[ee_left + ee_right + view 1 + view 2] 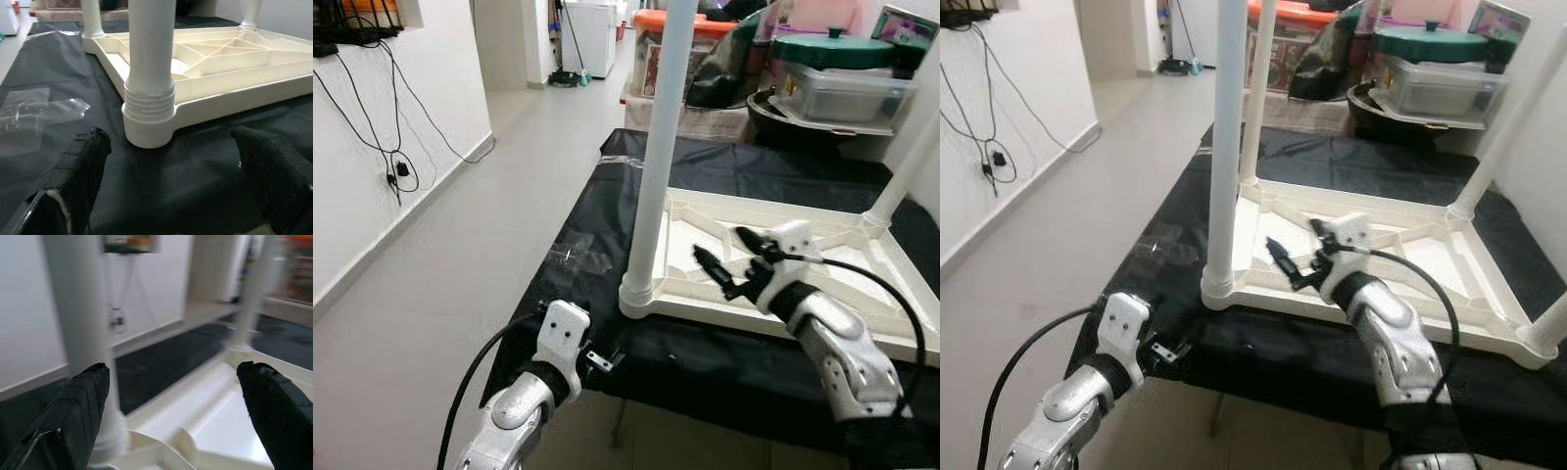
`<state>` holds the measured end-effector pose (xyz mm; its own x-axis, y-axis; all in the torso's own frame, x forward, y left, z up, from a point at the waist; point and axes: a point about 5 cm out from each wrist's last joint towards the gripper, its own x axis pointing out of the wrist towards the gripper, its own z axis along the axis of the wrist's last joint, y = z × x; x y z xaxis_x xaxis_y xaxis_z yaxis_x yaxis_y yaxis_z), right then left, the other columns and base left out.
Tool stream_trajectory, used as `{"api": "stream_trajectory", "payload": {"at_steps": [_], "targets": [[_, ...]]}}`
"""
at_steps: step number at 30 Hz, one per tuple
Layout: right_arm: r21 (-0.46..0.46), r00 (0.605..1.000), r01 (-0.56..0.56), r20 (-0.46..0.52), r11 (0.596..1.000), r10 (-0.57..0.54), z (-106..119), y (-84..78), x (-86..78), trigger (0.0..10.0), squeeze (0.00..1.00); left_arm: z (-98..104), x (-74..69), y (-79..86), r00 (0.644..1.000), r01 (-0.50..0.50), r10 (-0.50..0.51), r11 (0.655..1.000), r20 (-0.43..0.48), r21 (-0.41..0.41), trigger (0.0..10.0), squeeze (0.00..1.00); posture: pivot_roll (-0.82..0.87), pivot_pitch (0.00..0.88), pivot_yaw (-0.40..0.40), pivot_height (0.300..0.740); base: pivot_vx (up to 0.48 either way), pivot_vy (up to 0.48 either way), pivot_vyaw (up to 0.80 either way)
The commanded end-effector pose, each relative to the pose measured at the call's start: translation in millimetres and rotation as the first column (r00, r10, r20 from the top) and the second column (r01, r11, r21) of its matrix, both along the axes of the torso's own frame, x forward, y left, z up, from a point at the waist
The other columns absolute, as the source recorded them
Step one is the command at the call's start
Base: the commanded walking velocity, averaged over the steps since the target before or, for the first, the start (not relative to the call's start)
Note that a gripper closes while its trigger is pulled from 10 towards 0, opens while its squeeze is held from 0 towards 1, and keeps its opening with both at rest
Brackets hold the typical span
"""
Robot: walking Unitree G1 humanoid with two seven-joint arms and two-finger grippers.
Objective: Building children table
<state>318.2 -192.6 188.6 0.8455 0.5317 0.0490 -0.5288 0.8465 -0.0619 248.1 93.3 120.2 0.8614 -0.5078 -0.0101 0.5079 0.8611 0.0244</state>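
Note:
A cream children's table top [876, 279] lies upside down on a black-covered surface [607, 211], ribbed underside up. White legs stand in its corners: the near-left leg [656, 147] is screwed into its socket [146, 122], another rises at the far right [909, 171]. My right gripper [721, 245] hovers open over the ribbed underside, just right of the near-left leg, holding nothing. My left gripper [171, 136] is open low at the front edge of the surface, its fingers [80, 166] pointing at that leg's socket without touching it.
Crumpled clear plastic wrap [579, 257] lies on the black cover left of the leg. Storage boxes, one with a green lid [832, 49], crowd the back. Bare floor [460, 255] runs along the left, by a white wall with hanging cables [391, 166].

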Motion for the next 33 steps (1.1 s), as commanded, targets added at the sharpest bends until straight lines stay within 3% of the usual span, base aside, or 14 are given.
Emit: {"api": "stream_trajectory", "payload": {"at_steps": [1,3,12,22,33], "targets": [[-0.003,0.994,-0.099,-0.037,0.995,0.099,-1,6.9,0.9,10.0,0.0,1,-4.2,0.1,1.0,0.024,-0.024,1.0,0.0,0.0,10.0,0.0,0.12,0.0,-0.097,0.74,0.0,0.0,0.0],[-0.019,0.958,-0.281,-0.068,0.96,0.279,3,18.2,4.3,10.0,0.0,3,-14.2,0.0,0.998,0.069,-0.069,0.998,-0.003,0.009,10.0,0.0,0.13,0.0,-0.105,0.74,0.0,0.0,0.0],[-0.033,0.915,-0.398,-0.081,0.917,0.395,10,24.4,14.5,10.0,0.0,7,-27.6,1.4,0.994,0.112,-0.112,0.993,-0.006,0.026,10.0,0.0,0.14,0.0,-0.112,0.74,0.0,0.0,0.0],[-0.05,0.932,-0.362,-0.044,0.931,0.36,18,33.4,34.6,10.0,0.0,13,-38.2,0.5,0.991,0.136,-0.135,0.99,-0.012,0.033,10.0,0.0,0.14,0.003,-0.121,0.74,0.0,0.0,0.0],[-0.023,0.944,-0.33,0.004,0.944,0.33,28,42.4,47.8,10.0,0.0,15,-40.7,-0.2,0.991,0.133,-0.132,0.991,-0.022,0.03,10.0,0.0,0.14,0.016,-0.13,0.74,0.0,0.0,0.0]]}}
